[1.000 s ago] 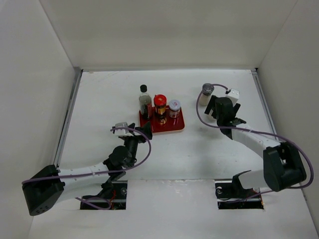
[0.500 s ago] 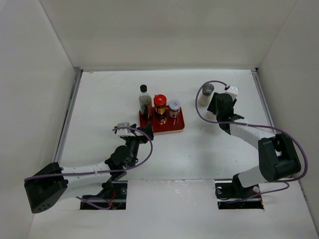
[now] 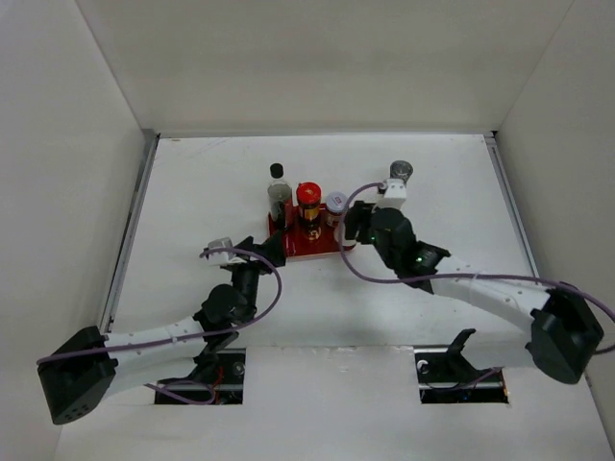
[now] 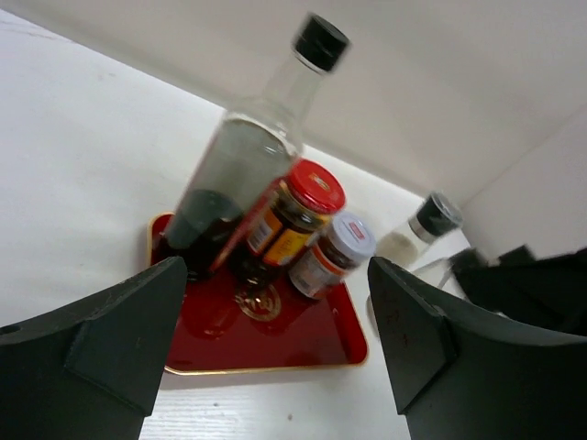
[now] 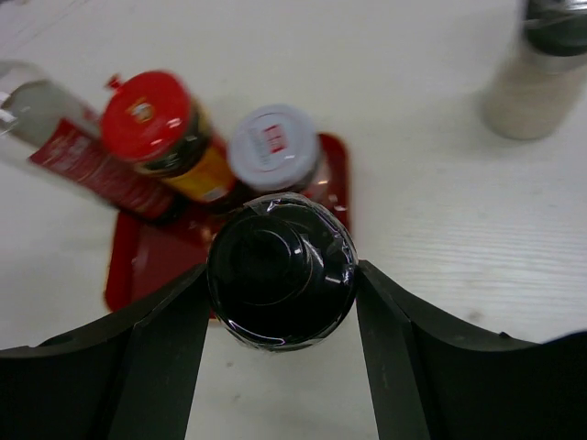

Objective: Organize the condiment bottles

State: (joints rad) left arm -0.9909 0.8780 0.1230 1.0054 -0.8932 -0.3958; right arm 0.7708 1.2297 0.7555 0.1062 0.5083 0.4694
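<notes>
Bottles on red tray, one shaker in right grip.
Left of centre in top view, left gripper (image 3: 276,248) with jaws apart and empty, just beside near left corner of red tray (image 3: 327,248); on tray, close together, tall dark bottle (image 3: 279,197), red-capped jar (image 3: 307,198), pale-lidded jar (image 3: 335,204); right gripper (image 5: 280,275) clamped on dark-topped shaker (image 5: 280,266) at right edge of tray; grey-topped shaker (image 3: 399,175) upright on table (image 3: 211,182), upper right of centre, apart from tray.

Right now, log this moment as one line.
right hand: shut on dark-capped shaker | left hand: open, empty | tray: three bottles | second shaker: off tray
</notes>
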